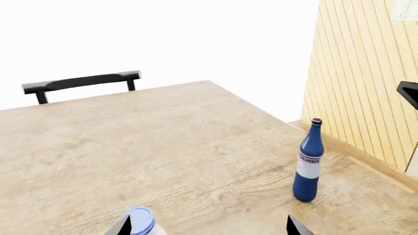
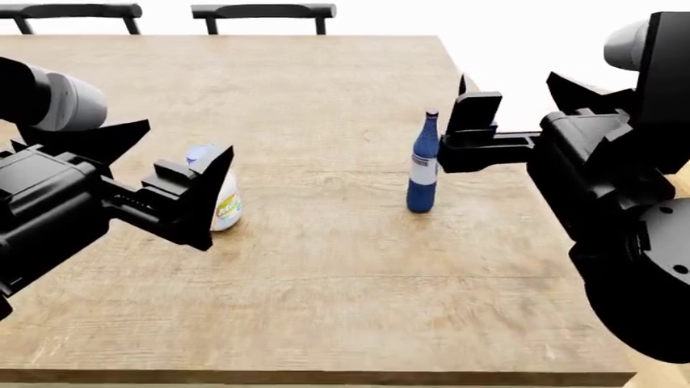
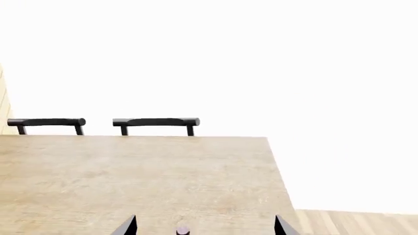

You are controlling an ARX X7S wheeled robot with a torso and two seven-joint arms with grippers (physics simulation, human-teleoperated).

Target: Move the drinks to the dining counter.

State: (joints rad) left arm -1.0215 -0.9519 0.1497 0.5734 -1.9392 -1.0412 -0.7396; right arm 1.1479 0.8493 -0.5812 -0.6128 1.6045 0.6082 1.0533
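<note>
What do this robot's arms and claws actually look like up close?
In the head view both arms are chunky, angular blocks of matte black with rounded grey joint caps near the top. The left gripper and right gripper end in flat black fingers that taper to points; the wrist views show just those dark tips. No cables, markings or labels are visible.

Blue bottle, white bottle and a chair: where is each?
Blue bottle (image 2: pixel 422 173): head view, on its white label.
White bottle (image 2: pixel 226 208): head view, on its yellow-labelled side.
Chair (image 2: pixel 263 11): head view, on its black backrest.
</note>
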